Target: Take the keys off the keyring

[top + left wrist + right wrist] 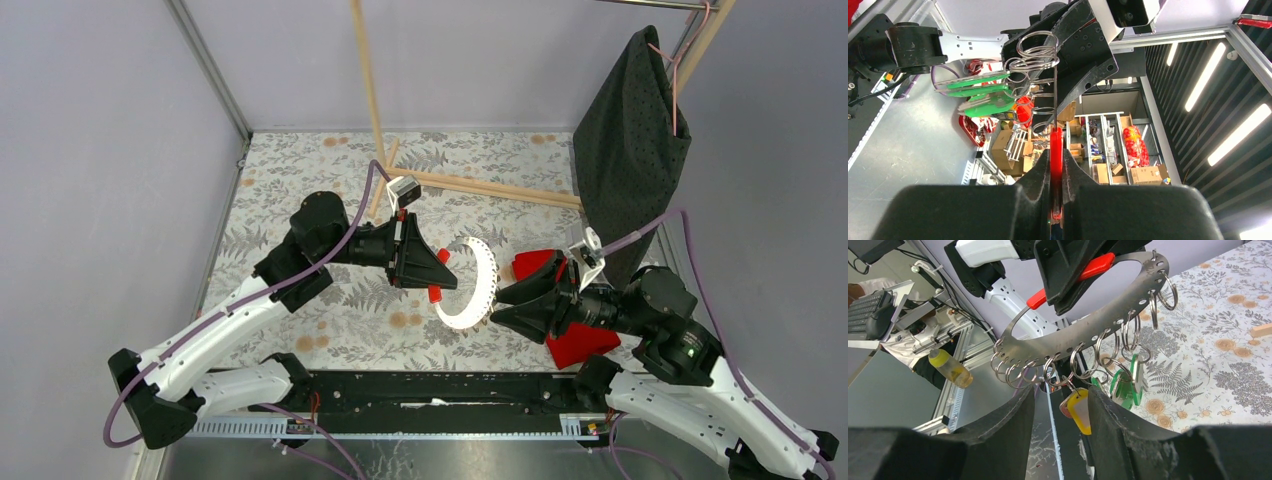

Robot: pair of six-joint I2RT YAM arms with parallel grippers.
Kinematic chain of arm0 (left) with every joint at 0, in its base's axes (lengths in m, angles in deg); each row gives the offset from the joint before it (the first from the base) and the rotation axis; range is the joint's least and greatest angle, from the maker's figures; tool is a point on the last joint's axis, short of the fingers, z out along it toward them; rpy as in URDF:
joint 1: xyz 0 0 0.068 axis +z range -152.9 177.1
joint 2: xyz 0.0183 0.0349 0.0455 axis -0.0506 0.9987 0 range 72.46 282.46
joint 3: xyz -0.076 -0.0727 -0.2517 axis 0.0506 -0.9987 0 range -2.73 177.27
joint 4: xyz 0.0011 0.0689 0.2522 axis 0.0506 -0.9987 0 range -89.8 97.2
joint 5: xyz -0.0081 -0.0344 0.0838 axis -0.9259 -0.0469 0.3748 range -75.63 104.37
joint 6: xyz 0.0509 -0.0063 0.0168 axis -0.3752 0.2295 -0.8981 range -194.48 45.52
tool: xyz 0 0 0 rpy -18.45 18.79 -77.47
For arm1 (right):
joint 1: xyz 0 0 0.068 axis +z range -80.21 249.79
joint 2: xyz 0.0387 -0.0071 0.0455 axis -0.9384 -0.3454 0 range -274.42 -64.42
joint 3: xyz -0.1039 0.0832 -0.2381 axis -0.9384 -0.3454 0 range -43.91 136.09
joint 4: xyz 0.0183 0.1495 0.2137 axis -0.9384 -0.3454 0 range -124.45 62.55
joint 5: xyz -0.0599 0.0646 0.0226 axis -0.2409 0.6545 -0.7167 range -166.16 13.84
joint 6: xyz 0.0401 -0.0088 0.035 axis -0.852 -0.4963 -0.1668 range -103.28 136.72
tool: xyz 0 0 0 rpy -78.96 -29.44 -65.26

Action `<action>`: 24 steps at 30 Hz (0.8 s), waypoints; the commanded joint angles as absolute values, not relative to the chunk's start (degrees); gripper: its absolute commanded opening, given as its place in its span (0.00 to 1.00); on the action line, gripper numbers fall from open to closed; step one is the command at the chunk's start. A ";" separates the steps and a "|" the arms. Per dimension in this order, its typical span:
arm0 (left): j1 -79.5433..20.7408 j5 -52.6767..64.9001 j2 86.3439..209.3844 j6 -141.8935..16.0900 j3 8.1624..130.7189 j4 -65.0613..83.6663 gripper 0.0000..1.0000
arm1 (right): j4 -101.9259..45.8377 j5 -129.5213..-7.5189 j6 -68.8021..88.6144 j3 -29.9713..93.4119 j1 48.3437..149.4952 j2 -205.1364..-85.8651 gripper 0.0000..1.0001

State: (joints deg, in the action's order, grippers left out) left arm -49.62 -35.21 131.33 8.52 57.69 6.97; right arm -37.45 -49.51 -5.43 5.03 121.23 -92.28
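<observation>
**Item:** keyring (1083,332), a flat crescent plate pierced along its rim, carried clear above the bench (300,180) between the two arms.

**Hold:** it is clamped by its red sleeve (1095,267) in the left pincer (1056,162), which is closed tight on it, with the plate edge-on to that wrist.

**Attachments:** small split rings (1108,347) are hung from the holes. A yellow key (1079,410) and green keys (1125,382) are carried on them.

**Right pincer** (1062,394): set about half wide, with nothing gripped. The yellow key hangs between its fingers, and contact with one finger cannot be ruled out.

**Hazards, as judged:**
- The yellow key, loose on its ring, may be knocked aside by a closing finger and missed.
- A neighbouring split ring may be pinched along with it.
- If the key is pulled rather than wound off, the plate may be twisted in the narrow red hold, or dragged out and dropped.
- The green keys may be snagged.
</observation>
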 commanded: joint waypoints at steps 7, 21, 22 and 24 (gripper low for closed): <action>-50.10 -33.82 129.56 9.41 60.99 10.89 0.00 | -33.78 -49.46 -6.94 2.77 121.47 -91.93 0.50; -50.45 -33.18 130.54 9.28 61.25 10.90 0.00 | -29.65 -50.38 -7.60 -0.32 121.43 -91.80 0.47; -50.45 -33.18 130.55 9.28 61.26 10.90 0.00 | -29.32 -50.27 -7.74 -0.57 121.47 -91.91 0.47; -50.51 -33.18 130.63 9.36 61.23 11.17 0.00 | -28.54 -50.24 -8.06 -1.03 121.42 -91.80 0.46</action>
